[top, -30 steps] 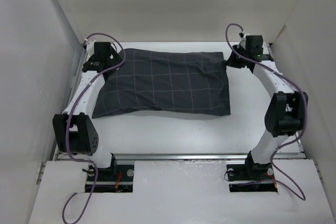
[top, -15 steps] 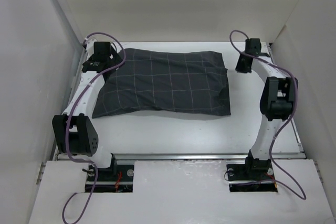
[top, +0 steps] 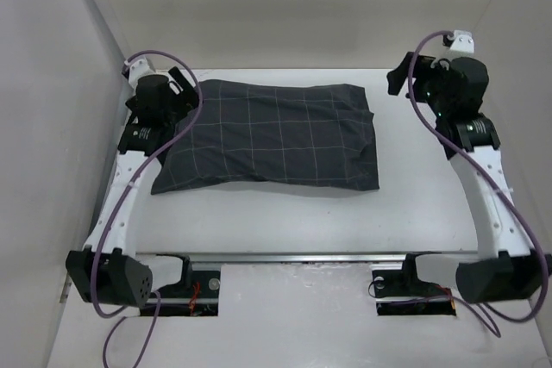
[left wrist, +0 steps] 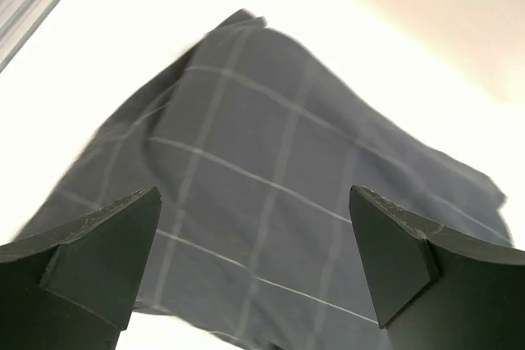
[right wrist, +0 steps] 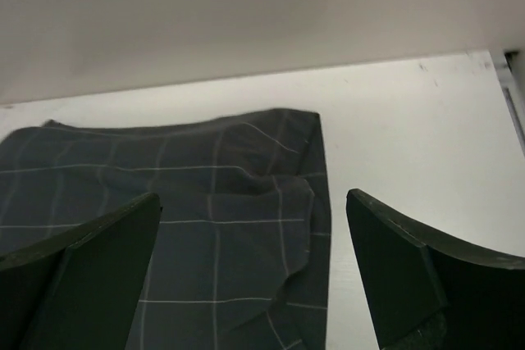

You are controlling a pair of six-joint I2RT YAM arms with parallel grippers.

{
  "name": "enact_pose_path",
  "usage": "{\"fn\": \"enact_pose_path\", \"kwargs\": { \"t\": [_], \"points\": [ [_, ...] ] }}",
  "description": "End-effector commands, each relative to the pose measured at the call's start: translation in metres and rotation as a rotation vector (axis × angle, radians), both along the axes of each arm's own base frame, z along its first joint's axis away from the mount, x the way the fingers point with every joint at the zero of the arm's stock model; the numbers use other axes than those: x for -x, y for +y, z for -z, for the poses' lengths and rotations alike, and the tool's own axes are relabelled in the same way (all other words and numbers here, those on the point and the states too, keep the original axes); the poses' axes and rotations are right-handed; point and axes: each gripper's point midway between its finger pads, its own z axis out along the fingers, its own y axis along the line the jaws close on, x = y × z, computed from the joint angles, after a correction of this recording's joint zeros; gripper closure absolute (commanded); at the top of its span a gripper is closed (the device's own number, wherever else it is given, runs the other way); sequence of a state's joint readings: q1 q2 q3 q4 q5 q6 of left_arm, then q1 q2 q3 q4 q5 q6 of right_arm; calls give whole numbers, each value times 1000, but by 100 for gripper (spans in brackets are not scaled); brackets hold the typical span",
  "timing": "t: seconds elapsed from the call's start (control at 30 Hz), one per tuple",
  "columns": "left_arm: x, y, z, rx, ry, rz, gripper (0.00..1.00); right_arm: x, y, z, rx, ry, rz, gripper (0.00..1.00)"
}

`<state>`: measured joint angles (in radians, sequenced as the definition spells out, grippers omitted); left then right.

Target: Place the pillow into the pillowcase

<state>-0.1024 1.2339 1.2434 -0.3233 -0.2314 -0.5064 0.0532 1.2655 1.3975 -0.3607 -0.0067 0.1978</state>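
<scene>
The dark grey checked pillowcase (top: 272,135) lies plump and flat across the far half of the white table (top: 285,213). The pillow is hidden; no white shows at any edge. My left gripper (top: 175,94) hovers over the case's far left corner, open and empty. In the left wrist view the pillowcase (left wrist: 271,161) fills the space below the left gripper (left wrist: 254,198). My right gripper (top: 399,75) hangs open off the far right corner, apart from the cloth. The right wrist view shows the pillowcase's (right wrist: 205,202) right end below the right gripper (right wrist: 253,198).
White walls close in the table on the left (top: 52,127), back (top: 293,6) and right (top: 517,66). A metal rail (top: 293,258) runs along the near edge by the arm bases. Purple cables (top: 185,118) loop off both wrists.
My right gripper opened, moved away from the case's far right corner, and lifted up and to the right. The left arm drew back slightly, its elbow dropping toward the base. The pillowcase stayed put.
</scene>
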Motion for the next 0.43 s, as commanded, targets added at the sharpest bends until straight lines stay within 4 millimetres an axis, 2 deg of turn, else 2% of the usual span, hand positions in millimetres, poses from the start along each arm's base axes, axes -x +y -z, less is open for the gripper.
{"fn": "enact_pose_path", "kwargs": {
  "t": [0.0, 0.03, 0.1, 0.2, 0.27, 0.33, 0.4],
  "points": [
    [5, -18, -19, -14, -72, 48, 0, 11, 24, 27, -19, 17, -106, 0],
    [7, -19, -16, -14, -60, 37, 0, 21, 26, 15, -24, -27, -126, 0],
    [12, -26, -18, -3, -70, 51, 0, 29, 34, 13, -43, -50, -171, 0],
    [17, -32, -11, -2, -55, 63, 0, 33, 33, 21, -55, -19, -159, 0],
    [20, -36, -11, -1, -56, 73, 0, 36, 40, 23, -48, -10, -193, 0],
    [25, -41, -8, 2, -49, 81, 0, 38, 46, 36, -31, 12, -243, 0],
    [26, -40, -6, -11, -41, 67, 0, 35, 45, 36, -29, 9, -235, 0]
  ]
}}
